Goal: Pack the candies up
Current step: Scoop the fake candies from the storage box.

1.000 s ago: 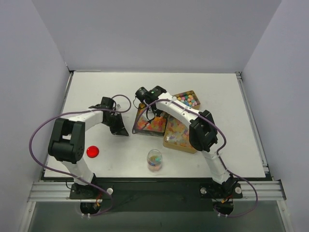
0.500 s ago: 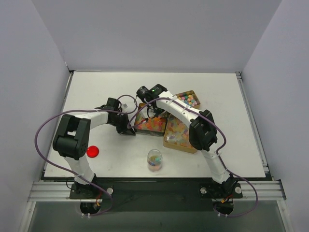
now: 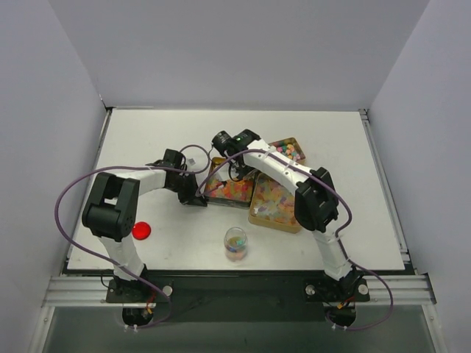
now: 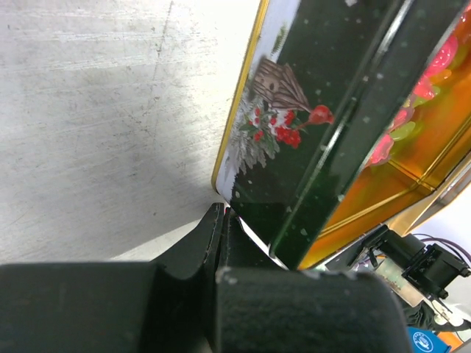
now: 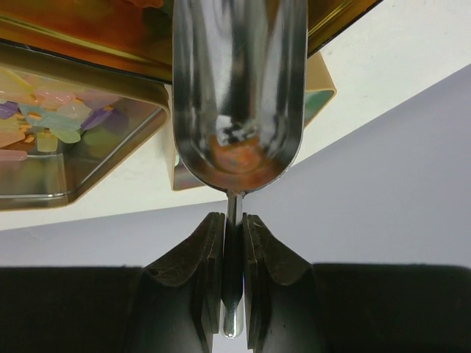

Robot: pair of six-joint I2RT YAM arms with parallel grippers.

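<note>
Steel scoop (image 5: 239, 95) clamped in the right gripper (image 5: 234, 220) hovers over mid-table tins (image 3: 272, 223) of candies (image 3: 271, 202); the left gripper (image 4: 221, 220), clenched empty, sits just beside one tin. Near jar (image 3: 235, 243) part-filled — packing looks early, red lid (image 3: 141, 230) off.

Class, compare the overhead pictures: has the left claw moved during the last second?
Yes. The left claw has shifted right, away from the fixed red lid, up to the left edge of the tin.

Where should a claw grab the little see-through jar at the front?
Probably around its round side wall, coming in level from the near side. The jar stands upright, apart from the tins, with no lid on, so a side pinch should keep its candies from tipping out.
</note>
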